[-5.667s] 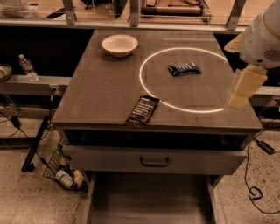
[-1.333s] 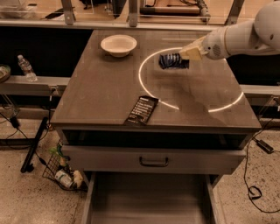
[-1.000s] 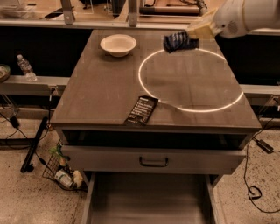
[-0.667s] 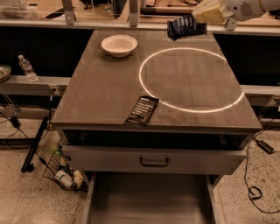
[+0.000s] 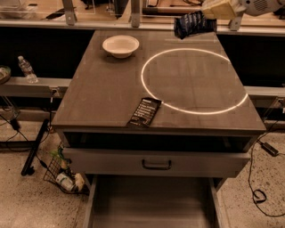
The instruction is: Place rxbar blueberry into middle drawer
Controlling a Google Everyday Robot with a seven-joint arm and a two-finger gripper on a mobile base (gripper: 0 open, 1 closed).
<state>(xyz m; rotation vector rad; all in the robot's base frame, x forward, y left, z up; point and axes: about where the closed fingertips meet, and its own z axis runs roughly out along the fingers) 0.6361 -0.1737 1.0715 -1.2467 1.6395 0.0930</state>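
Observation:
The rxbar blueberry (image 5: 194,23), a dark-blue crinkly wrapped bar, hangs in the air above the table's far right edge. My gripper (image 5: 207,13), with cream-coloured fingers (image 5: 219,8), reaches in from the top right corner and is shut on the bar's right end. The middle drawer (image 5: 151,202), a wide grey tray with a bare floor, stands pulled out at the bottom of the view, in front of and below the table. It holds nothing that I can see.
A black wrapped bar with white text (image 5: 144,112) lies near the table's front edge. A white bowl (image 5: 120,46) sits at the far left. A bright ring of light (image 5: 147,89) marks the tabletop. A grey drawer front with a black handle (image 5: 156,164) sits above the tray.
My gripper took the blue bar off the tabletop inside the light ring and lifted it up and back toward the far right edge. The rest has not moved.

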